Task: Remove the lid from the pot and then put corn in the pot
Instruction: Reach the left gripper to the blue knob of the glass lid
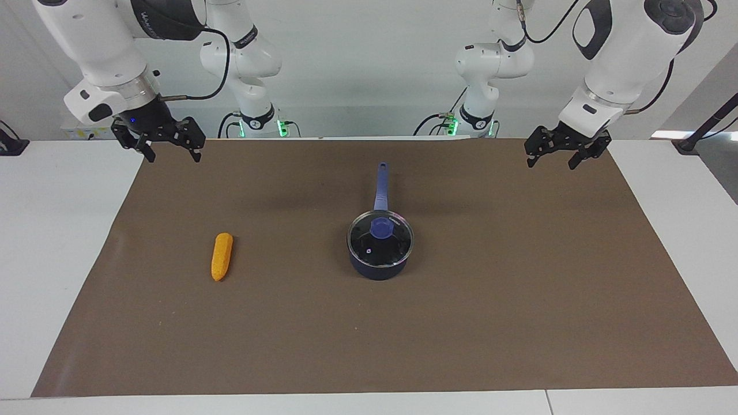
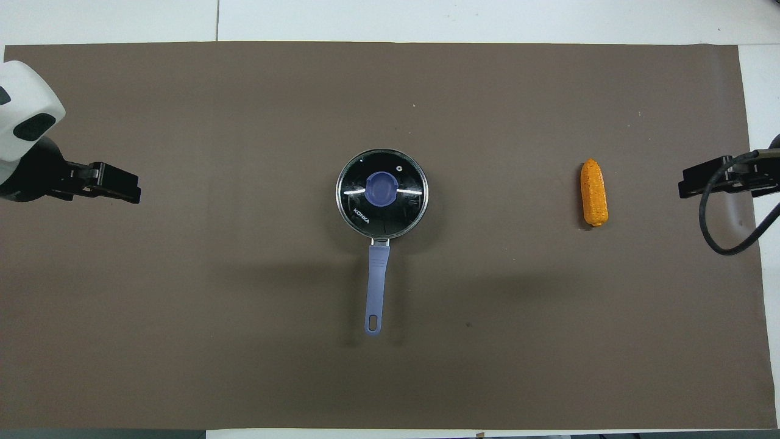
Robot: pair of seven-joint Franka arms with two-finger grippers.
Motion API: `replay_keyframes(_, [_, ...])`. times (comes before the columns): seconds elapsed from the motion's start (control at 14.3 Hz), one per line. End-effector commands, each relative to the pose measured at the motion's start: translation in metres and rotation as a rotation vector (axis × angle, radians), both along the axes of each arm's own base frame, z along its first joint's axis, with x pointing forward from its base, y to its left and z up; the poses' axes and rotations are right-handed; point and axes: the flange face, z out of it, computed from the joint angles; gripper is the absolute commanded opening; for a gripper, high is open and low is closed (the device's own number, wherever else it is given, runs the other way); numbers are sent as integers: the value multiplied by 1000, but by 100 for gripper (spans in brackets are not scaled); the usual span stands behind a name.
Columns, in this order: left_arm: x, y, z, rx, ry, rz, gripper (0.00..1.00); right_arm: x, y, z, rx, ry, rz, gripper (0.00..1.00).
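The pot point(image 1: 379, 256) sits mid-bench with its lid point(image 1: 380, 237) still on, handle pointing toward me. The corn point(image 1: 222, 256) lies well apart, toward my right arm's end. My left tool point(image 1: 564, 151) and right tool point(image 1: 160, 142) both hang spread and empty over their own side ends of the mat. The glass lid looks rigid, breakable and slick, so I judge its blue knob point(image 1: 381, 228) the only safe hold.

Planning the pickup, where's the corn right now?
The corn lies on the brown mat toward the right arm's end, beside the lidded pot.
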Motion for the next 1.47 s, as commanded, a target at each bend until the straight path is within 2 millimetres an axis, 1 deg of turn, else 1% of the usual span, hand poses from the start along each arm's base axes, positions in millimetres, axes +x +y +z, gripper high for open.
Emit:
replay_keyframes(0.0, [-6, 5, -1, -14, -8, 4, 100, -1, -1, 3, 4, -20, 28, 100])
replay_keyframes(0.21, [-6, 4, -2, -14, -7, 3, 100, -2, -1, 2, 4, -19, 26, 100])
replay_keyframes(0.42, [-7, -1, -1, -17, -19, -4, 100, -2, -1, 1, 7, -14, 20, 100])
replay_keyframes(0.49, [-6, -3, -2, -17, -19, -6, 100, -5, 0, 1, 7, -5, 21, 100])
replay_keyframes(0.56, [-5, -6, -2, -18, -26, -11, 100, -3, 1, 0, 7, -13, 20, 100])
replay_keyframes(0.63, [-2, -11, -2, -20, -44, -15, 100, -3, 6, 1, 10, -16, 36, 100])
replay_keyframes(0.77, [-1, -46, 2, -67, -73, -38, 100, 3, 11, -1, 30, -67, 38, 100])
replay_keyframes(0.84, [3, -63, -5, -78, -60, -47, 100, 4, 13, -6, 29, -87, 42, 100])
replay_keyframes(0.91, [5, -94, -9, -82, -52, -74, 100, 3, 12, -7, 29, -84, 44, 100])
replay_keyframes(0.98, [8, -124, -18, -79, -36, -68, 100, 3, 12, -7, 29, -84, 44, 100])
replay_keyframes(1.05, [11, -147, -30, -74, -19, -54, 100, 3, 12, -6, 29, -89, 44, 100])
replay_keyframes(1.12, [15, -171, -41, -69, -7, -48, 100, 3, 12, -10, 29, -89, 45, 100])
replay_keyframes(1.19, [20, -201, -52, -70, 1, -43, 100, 2, 12, -12, 28, -86, 45, 100])
replay_keyframes(1.33, [21, -254, -74, -64, 10, -2, 100, 1, 13, -11, 28, -87, 46, 100])
replay_keyframes(1.4, [19, -269, -82, -66, 7, 14, 100, 1, 13, -10, 28, -87, 45, 100])
